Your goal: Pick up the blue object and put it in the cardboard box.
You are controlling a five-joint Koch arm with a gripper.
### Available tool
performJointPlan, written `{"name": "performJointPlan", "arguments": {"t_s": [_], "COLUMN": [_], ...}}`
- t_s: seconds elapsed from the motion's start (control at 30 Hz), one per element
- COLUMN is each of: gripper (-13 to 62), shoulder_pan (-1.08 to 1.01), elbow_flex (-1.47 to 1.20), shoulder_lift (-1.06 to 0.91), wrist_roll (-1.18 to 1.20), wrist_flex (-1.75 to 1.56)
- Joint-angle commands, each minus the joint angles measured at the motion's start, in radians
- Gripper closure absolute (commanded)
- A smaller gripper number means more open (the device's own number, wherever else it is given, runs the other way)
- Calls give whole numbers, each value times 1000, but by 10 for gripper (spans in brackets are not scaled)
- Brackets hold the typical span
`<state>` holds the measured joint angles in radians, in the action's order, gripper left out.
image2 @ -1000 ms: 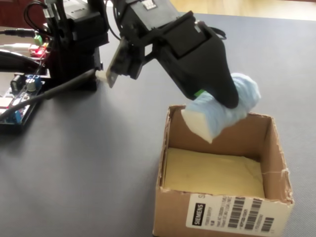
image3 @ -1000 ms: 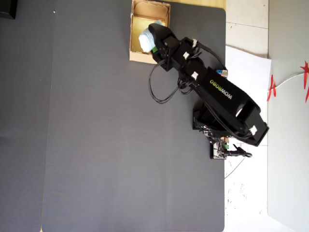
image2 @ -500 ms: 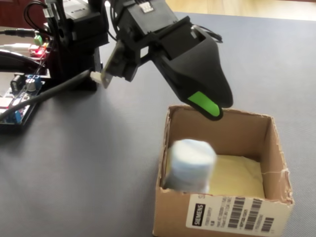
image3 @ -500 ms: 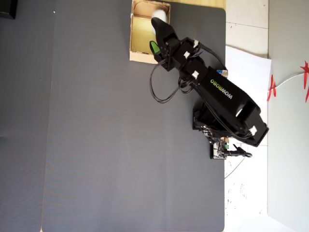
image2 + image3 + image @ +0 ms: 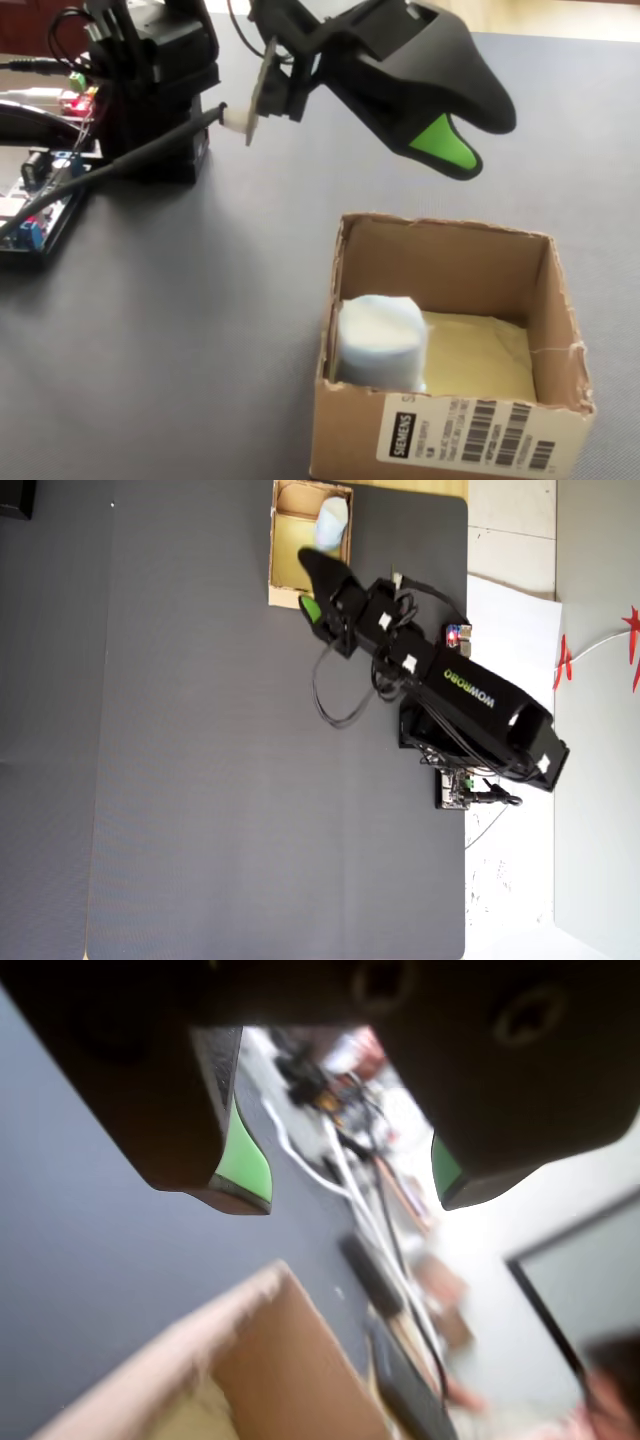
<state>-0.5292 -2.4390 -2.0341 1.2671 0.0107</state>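
On the matte grey mat (image 5: pixel 200 330), a soft rounded blue object (image 5: pixel 378 342) sits inside the tan cardboard box (image 5: pixel 455 440), end effector (image 5: pixel 470 150) parted above.

Grey mat (image 5: pixel 250 780), white sheet (image 5: pixel 510 620), circuit board (image 5: pixel 40 215) with loose cables (image 5: pixel 340 1175).

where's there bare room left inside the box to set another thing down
Inside the cardboard box, the yellowish floor between the blue object and the right wall in the fixed view is bare. The left corner is taken by the blue object. The open gripper hovers above the back wall.
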Motion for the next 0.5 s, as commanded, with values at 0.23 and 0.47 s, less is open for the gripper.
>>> {"name": "performJointPlan", "arguments": {"t_s": [0.23, 0.47], "gripper": [156, 155], "shoulder_pan": [281, 377], "elbow_flex": [-127, -302], "shoulder_lift": [-186, -331], "wrist_roll": [344, 563], "wrist_flex": [-95, -80]}}
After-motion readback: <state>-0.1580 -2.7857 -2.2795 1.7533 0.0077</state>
